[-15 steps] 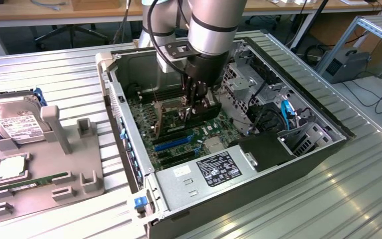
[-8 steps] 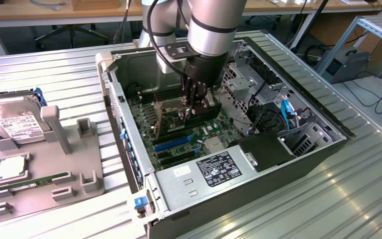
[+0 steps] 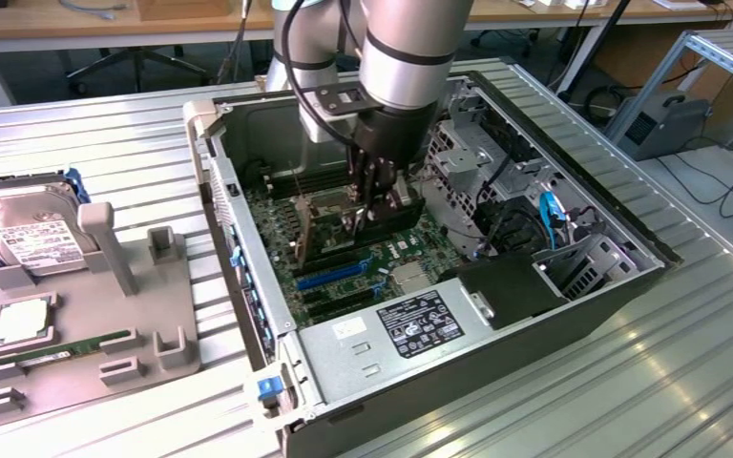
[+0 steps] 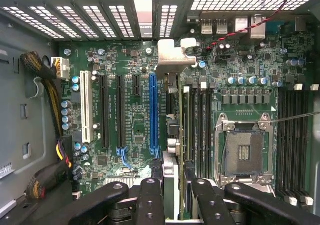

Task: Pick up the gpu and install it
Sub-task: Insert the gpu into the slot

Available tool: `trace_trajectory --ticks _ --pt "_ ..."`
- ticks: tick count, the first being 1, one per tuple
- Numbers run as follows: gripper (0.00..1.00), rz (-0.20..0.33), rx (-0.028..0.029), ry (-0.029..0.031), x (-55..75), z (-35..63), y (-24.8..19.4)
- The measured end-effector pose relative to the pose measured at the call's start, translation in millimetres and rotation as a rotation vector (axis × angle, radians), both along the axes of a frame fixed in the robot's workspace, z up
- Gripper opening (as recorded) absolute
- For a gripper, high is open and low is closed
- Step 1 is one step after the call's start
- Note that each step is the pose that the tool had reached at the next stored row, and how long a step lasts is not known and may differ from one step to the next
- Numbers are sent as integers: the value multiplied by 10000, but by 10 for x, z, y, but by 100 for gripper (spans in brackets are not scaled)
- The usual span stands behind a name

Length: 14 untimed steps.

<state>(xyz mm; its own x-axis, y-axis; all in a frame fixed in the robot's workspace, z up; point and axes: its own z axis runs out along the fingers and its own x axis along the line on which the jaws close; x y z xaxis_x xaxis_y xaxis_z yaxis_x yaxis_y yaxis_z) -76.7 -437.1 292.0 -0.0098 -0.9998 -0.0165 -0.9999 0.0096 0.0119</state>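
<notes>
My gripper (image 3: 369, 212) reaches down into the open computer case (image 3: 621, 286), shut on the gpu (image 3: 331, 227), a thin brown-green card held on edge above the motherboard (image 3: 399, 250). In the wrist view the gpu (image 4: 171, 135) shows edge-on between my black fingers (image 4: 150, 197), with the gripper (image 4: 173, 197) closed on it. Its silvery bracket (image 4: 172, 55) points toward the case's slotted rear wall. The card runs parallel to the long blue slot (image 4: 154, 110) and close beside it. Whether it touches the board I cannot tell.
Outside the case, at the exterior view's left, a grey fixture (image 3: 112, 315) carries a hard drive (image 3: 30, 239), a square chip (image 3: 23, 324) and a RAM stick (image 3: 68, 348). Inside the case are the power supply (image 3: 405, 324), a black shroud (image 3: 507, 286), cable bundles (image 4: 45, 85) and the CPU socket (image 4: 245, 152).
</notes>
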Motion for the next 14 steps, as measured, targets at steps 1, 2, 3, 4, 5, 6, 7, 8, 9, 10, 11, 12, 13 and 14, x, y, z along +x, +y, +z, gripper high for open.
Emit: trace_trajectory --ticks 1,2,3,4,5,6,7,8,9,10,11,12,13,14 --pt "27 1 -1 0 -1 -1 -1" --pt "27 0 -1 1 -2 -2 -2" --pt "27 0 -1 0 -3 -4 -3" --pt "27 0 0 0 -4 -6 -4" --pt "27 0 0 0 -5 -8 -4" --pt "27 0 -1 0 -6 -9 -5" --pt "27 0 -1 0 -7 -10 -6" --pt "27 1 0 0 -8 -12 -7" --pt "27 0 0 0 -10 -14 -8" --pt "27 0 0 0 -11 -15 -9" --pt "27 0 -1 0 -13 -16 -10" --pt "27 0 0 0 -14 -18 -11" --pt "27 0 0 0 -15 -19 -12" --pt "27 0 -1 0 -17 -20 -13"
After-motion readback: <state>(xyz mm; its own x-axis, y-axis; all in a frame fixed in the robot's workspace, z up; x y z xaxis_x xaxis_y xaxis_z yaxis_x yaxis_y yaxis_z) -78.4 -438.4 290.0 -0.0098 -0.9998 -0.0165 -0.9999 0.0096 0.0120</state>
